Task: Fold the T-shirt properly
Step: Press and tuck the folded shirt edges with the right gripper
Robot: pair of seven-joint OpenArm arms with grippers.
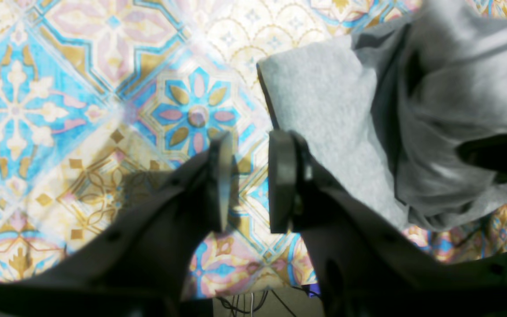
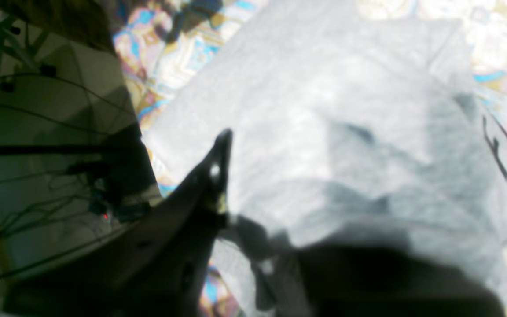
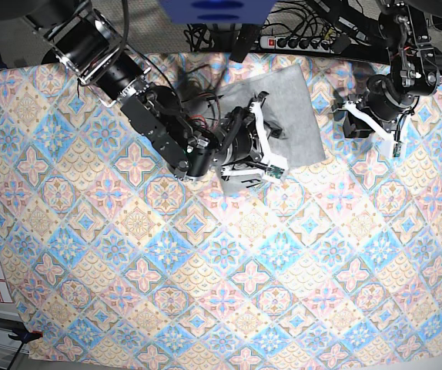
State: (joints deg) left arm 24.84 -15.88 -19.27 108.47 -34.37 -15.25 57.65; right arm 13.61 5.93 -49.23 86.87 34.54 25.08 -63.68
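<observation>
left wrist view: the left pincer (image 1: 247, 180) hangs with a gap between its pads and nothing in it, over the pastel tile-patterned cloth (image 1: 82, 110) on the desk, just beside a corner of the light heather-grey knit t-shirt (image 1: 324, 101), likely parked clear of the fold.
right wrist view: the t-shirt (image 2: 324, 110) fills the frame, bunched; the right pincer (image 2: 240, 185) sits at a fold, well above the desk; i cannot tell its opening.
base view: the t-shirt (image 3: 294, 108) lies partly spread, partly bunched at the far edge, the right pincer (image 3: 261, 146) on its near side, the left pincer (image 3: 371, 122) apart.

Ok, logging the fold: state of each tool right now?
Left tool: open, empty, over patterned cloth.
Right tool: on light grey knit T-shirt; grip unclear.
</observation>
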